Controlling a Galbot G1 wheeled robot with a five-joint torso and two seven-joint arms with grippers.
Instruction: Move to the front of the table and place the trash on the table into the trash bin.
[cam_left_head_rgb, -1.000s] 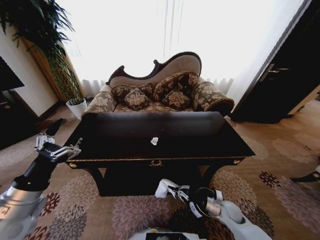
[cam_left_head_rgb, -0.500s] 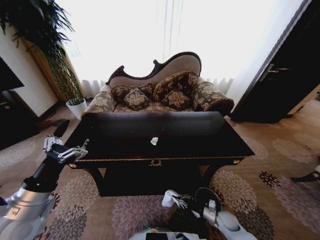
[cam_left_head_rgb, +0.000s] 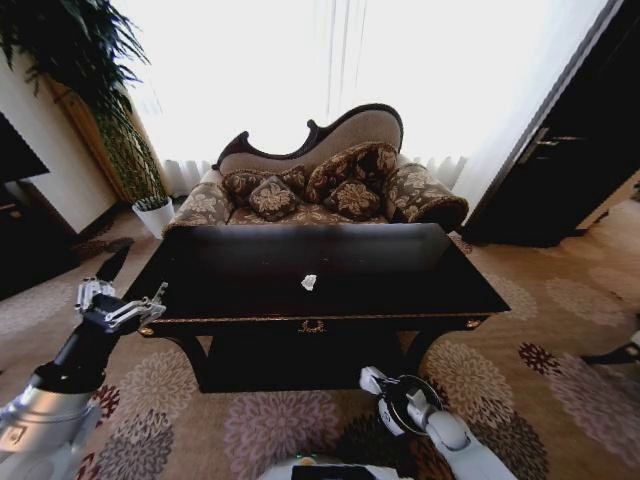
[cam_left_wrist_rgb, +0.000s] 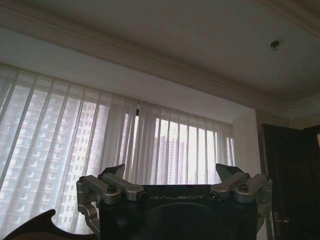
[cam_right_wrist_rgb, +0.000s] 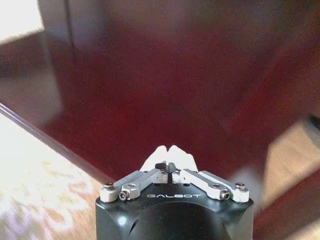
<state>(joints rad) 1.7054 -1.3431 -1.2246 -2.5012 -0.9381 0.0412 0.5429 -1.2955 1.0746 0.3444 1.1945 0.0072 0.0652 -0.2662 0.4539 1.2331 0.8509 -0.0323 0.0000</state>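
The glossy dark table (cam_left_head_rgb: 400, 275) stands square in front of me in the head view, gold emblem on its front rail. One crumpled white paper wad of trash (cam_left_head_rgb: 309, 282) lies near the middle of its top. My left gripper (cam_left_head_rgb: 116, 303) is raised beside the table's left front corner, open and empty. In the left wrist view the left gripper (cam_left_wrist_rgb: 172, 176) points up at the curtains, fingers (cam_left_wrist_rgb: 116, 176) spread wide. My right gripper (cam_left_head_rgb: 371, 380) hangs low before the table front. In its wrist view the right gripper (cam_right_wrist_rgb: 168, 151) is shut on a white paper wad. The trash bin is on the floor before the table, by my right gripper.
A patterned sofa (cam_left_head_rgb: 320, 190) stands behind the table. A plant in a white pot (cam_left_head_rgb: 153, 214) is at the far left, a dark cabinet (cam_left_head_rgb: 20, 240) nearer left, a dark door (cam_left_head_rgb: 570, 150) on the right. Floral carpet (cam_left_head_rgb: 560, 350) surrounds the table.
The right gripper has drawn to the right and lower toward my body. The left gripper swung slightly right, then back left. The table and paper wad have not shifted.
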